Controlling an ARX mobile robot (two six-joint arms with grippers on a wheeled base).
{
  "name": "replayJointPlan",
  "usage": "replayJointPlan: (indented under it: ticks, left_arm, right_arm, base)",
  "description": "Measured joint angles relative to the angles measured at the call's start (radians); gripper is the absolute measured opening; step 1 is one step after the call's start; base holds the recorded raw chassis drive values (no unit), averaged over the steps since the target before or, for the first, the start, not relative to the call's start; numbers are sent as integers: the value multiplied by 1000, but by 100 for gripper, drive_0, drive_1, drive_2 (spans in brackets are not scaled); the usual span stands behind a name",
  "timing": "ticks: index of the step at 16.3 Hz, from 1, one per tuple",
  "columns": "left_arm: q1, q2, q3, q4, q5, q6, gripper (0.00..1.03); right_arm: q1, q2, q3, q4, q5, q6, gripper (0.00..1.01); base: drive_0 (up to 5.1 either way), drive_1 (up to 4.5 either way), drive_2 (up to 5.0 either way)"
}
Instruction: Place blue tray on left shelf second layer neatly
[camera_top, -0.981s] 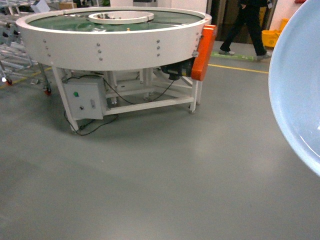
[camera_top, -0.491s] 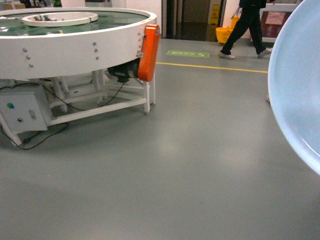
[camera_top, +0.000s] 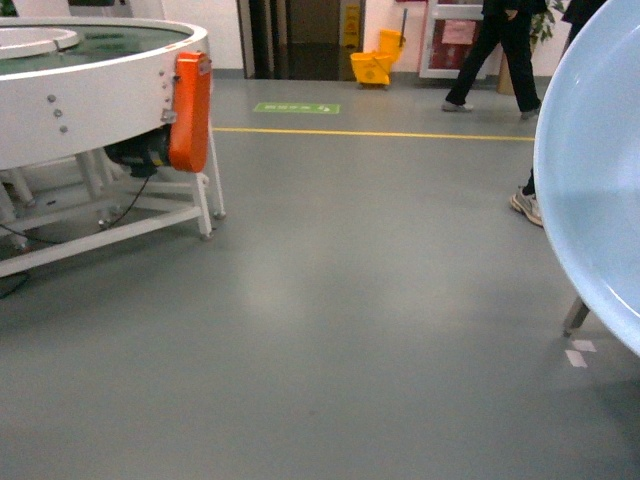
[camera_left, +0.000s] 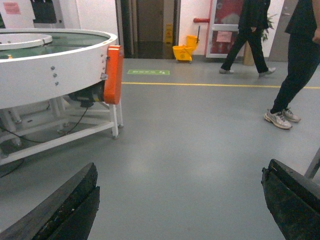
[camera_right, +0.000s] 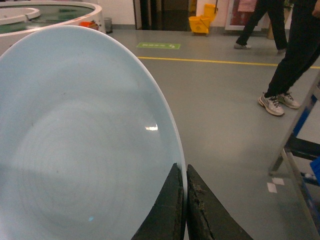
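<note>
The blue tray (camera_top: 597, 170) is a pale, smooth dish filling the right edge of the head view, held up on edge above the floor. In the right wrist view the tray (camera_right: 85, 140) covers the left half, and my right gripper (camera_right: 182, 166) is shut on its rim, one dark finger on each side. My left gripper (camera_left: 179, 170) is open over bare grey floor, its two black fingers (camera_left: 75, 200) far apart with nothing between them. The left shelf's second layer is out of view.
A big round white conveyor table (camera_top: 90, 100) with an orange motor cover (camera_top: 190, 110) stands at the left. Two people (camera_left: 300, 60) walk at the right. A steel post with a dark rail (camera_right: 300, 135) rises at the right. A yellow mop bucket (camera_top: 377, 66) sits by the far wall.
The head view has swung right: the round table slid from the middle to the left edge, and a second person and a steel leg came in. The tray kept its place in view.
</note>
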Motion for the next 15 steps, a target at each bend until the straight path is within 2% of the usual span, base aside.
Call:
replayJointPlan:
  ticks: [3,4,13,15]
  left_arm:
    - [0,0,0,2,4,0,98]
    - [0,0,0,-2,2,0,98]
    - [0,0,0,0,1,0,98]
    - [0,0,0,0,0,0,98]
  right_arm:
    - [-1,2,-2,-4,12,0,2]
    - [1,0,-1,5,2,0,2]
    - [0,0,-2,3,0,0,2]
    - [0,0,-2,0,0,0,2]
  base:
    - [-142,-142,-142]
    - [-151,-151,-151]
    - [-631,197,-32]
    - [-139,-139,-139]
